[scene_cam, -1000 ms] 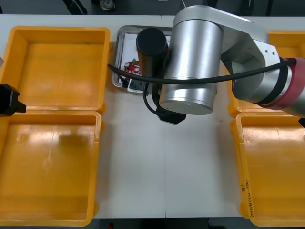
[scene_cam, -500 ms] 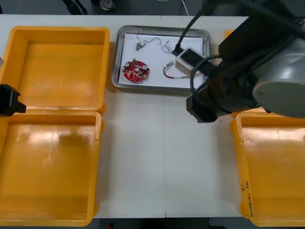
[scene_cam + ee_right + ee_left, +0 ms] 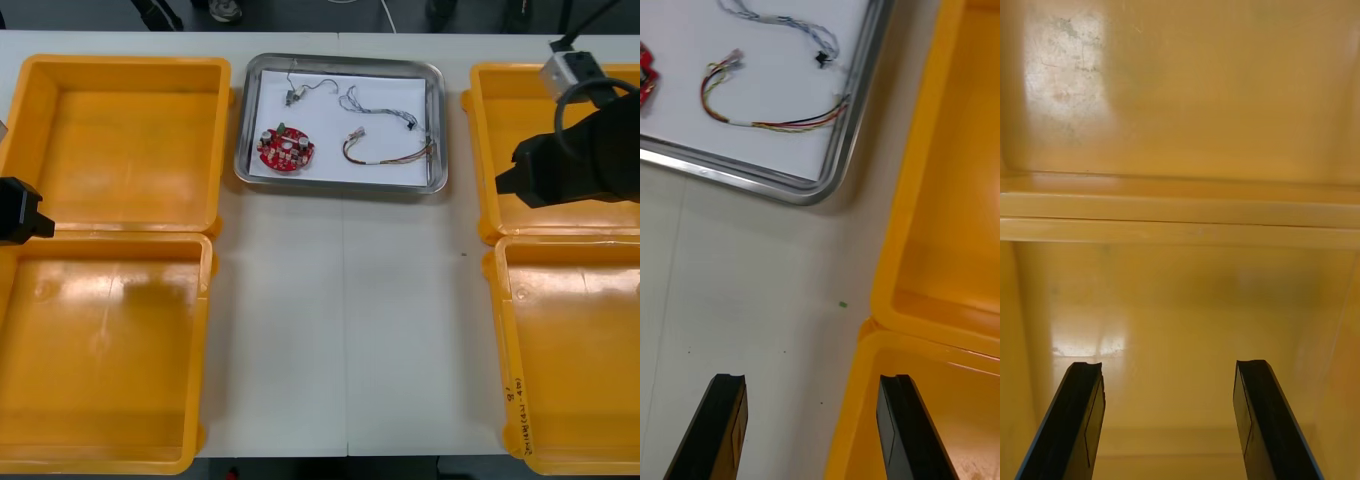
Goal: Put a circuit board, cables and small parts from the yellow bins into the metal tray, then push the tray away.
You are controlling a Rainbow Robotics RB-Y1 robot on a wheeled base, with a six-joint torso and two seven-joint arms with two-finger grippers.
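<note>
The metal tray, white inside, sits at 12 o'clock on the table. It holds one round red circuit board at its 8 o'clock and three cables. These are a thin dark cable at 11 o'clock, a blue and white cable at 1 o'clock and a red and yellow cable at 4 o'clock. None of them touches the board.

Four yellow bins flank the tray, two per side: the far left bin at 10 o'clock, the near left bin at 8, the far right bin at 2 and the near right bin at 4.

The right gripper hangs at 3 o'clock with its fingers wide apart and nothing between them. It is above the table where the two right bins meet.

The left gripper is at 9 o'clock, also spread wide and holding nothing, over the wall between the two left bins.
</note>
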